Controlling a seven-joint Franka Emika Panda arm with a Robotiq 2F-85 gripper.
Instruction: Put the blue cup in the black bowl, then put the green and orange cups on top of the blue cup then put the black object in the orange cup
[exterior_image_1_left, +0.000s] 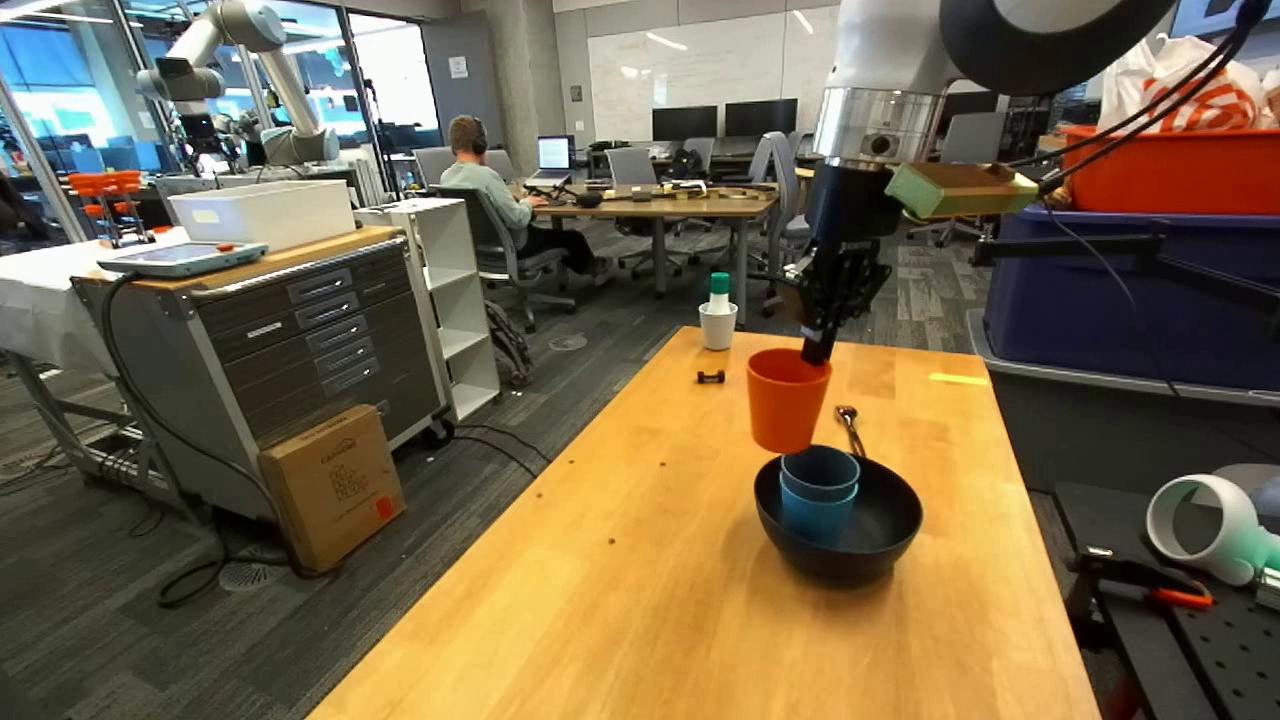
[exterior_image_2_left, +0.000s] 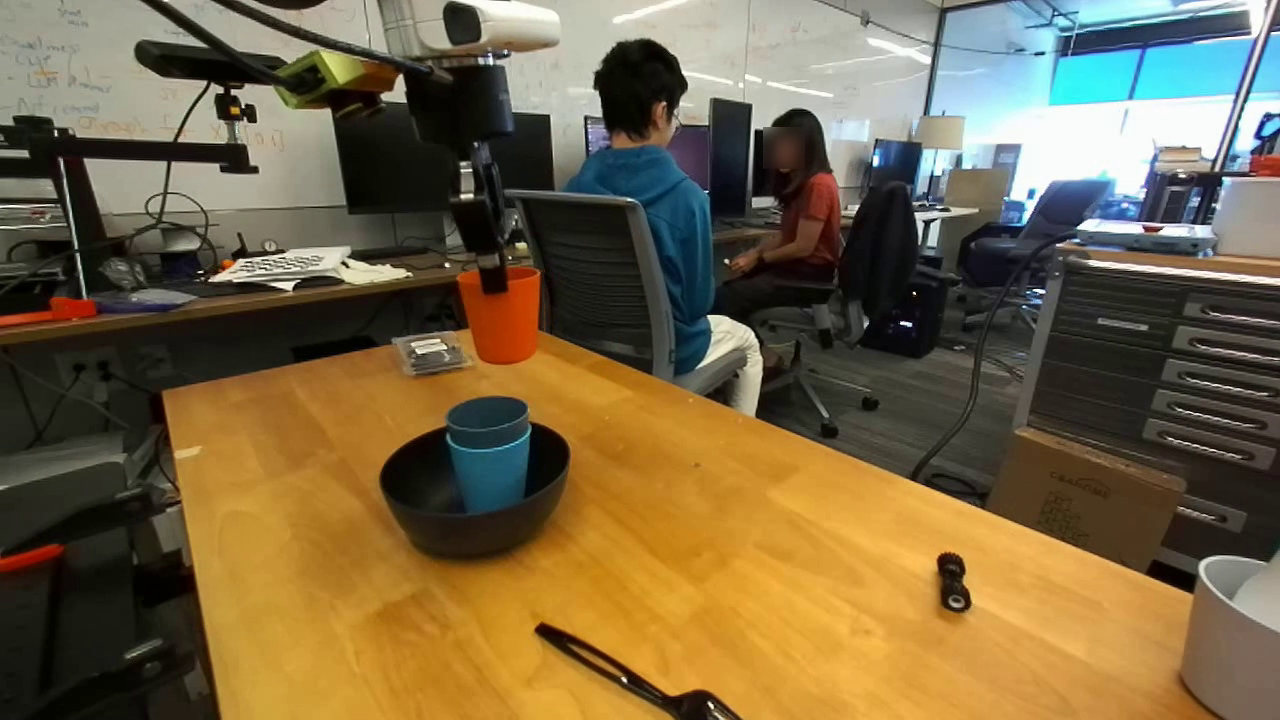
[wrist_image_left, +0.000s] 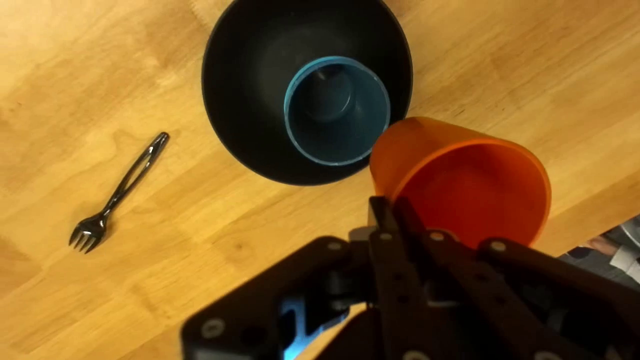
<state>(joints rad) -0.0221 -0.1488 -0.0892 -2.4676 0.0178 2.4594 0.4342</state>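
My gripper (exterior_image_1_left: 817, 352) is shut on the rim of the orange cup (exterior_image_1_left: 785, 412), one finger inside and one outside. It holds the cup in the air in both exterior views (exterior_image_2_left: 507, 325); the cup hangs beside and above the bowl. In the wrist view the orange cup (wrist_image_left: 475, 195) is at the right of the fingertips (wrist_image_left: 391, 204). The black bowl (exterior_image_2_left: 465, 535) stands on the table. The light blue cup (exterior_image_2_left: 492, 480) is upright in it, with the teal-green cup (exterior_image_2_left: 487, 424) nested inside. The black fork (wrist_image_left: 132, 177) lies on the table beside the bowl.
A small black dumbbell-shaped piece (exterior_image_2_left: 953, 582) lies on the wooden table (exterior_image_2_left: 780, 560). A white cup (exterior_image_1_left: 717, 330) holding a green-capped bottle stands at the table's end. A clear packet (exterior_image_2_left: 432, 353) lies near a far edge in an exterior view.
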